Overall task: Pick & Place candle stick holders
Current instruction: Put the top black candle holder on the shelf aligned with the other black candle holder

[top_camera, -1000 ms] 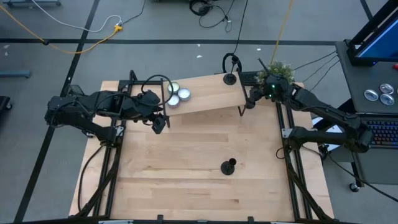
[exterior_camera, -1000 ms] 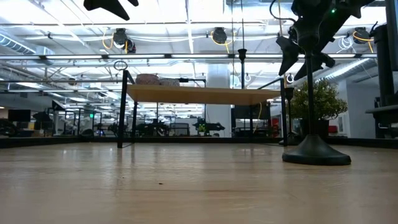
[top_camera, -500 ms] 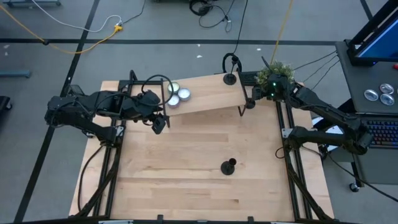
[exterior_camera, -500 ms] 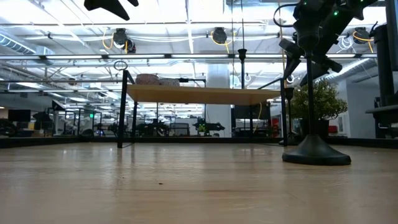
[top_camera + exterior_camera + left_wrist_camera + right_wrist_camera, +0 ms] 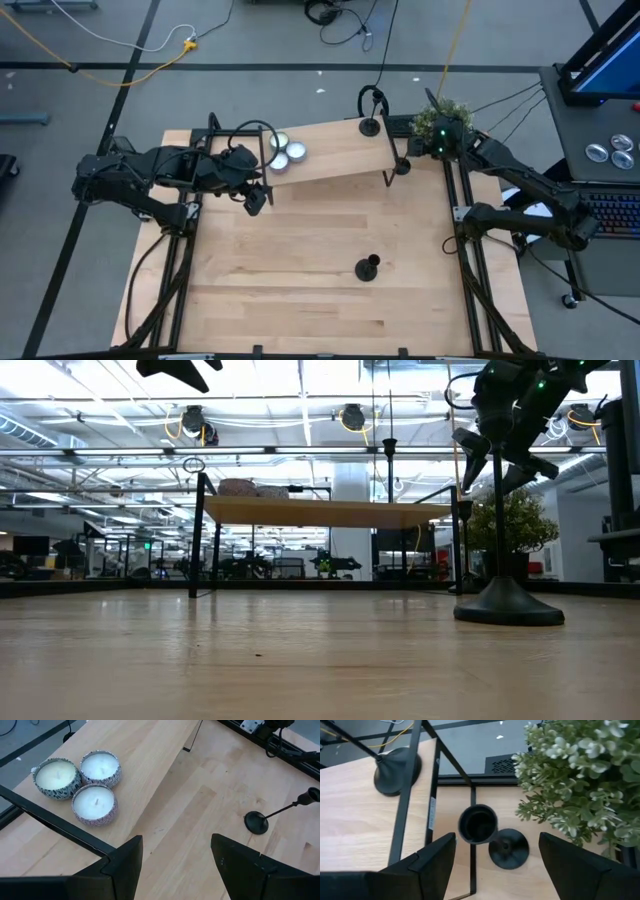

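Note:
Three matte-black candle stick holders show. One (image 5: 370, 126) stands on its base on the raised wooden shelf (image 5: 330, 150). One (image 5: 400, 165) stands on the table beside the shelf's right leg, and shows from above in the right wrist view (image 5: 477, 825). One (image 5: 368, 268) stands mid-table, near the front, and also shows in the low view (image 5: 508, 605). My right gripper (image 5: 420, 148) is open above and to the right of the holder by the leg, its fingers apart on either side (image 5: 497, 870). My left gripper (image 5: 257, 200) is open and empty at the shelf's left end (image 5: 175, 860).
Three tin candles (image 5: 283, 150) sit on the shelf's left end. A potted green plant (image 5: 445, 118) stands at the far right corner, close behind my right gripper. The shelf's thin black legs (image 5: 435, 795) stand next to the holder. Bare tabletop (image 5: 300, 250) lies toward the near edge.
My right gripper has drawn back toward the table's far right corner, away from the holder beside the shelf leg, with its fingers staying apart. The holders have kept their places.

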Controlling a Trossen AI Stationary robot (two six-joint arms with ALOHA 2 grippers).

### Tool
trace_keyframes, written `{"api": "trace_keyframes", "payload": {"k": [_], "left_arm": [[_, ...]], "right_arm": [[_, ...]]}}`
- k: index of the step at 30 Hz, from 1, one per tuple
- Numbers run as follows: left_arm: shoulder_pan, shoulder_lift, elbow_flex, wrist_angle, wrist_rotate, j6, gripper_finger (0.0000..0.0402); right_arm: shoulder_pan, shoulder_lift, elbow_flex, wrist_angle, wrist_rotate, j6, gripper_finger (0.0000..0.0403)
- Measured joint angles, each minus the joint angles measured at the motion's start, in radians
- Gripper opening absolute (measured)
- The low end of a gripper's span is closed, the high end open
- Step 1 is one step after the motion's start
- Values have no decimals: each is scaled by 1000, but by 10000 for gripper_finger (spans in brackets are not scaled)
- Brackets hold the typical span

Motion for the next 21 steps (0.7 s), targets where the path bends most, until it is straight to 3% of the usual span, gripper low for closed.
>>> {"api": "trace_keyframes", "payload": {"k": [15, 21], "left_arm": [[0, 0, 0, 0, 0, 2, 241], [0, 0, 0, 0, 0, 0, 241]], "right_arm": [[-36, 112, 2, 8, 1, 9, 276], [-36, 135, 3, 13, 2, 25, 235]]}}
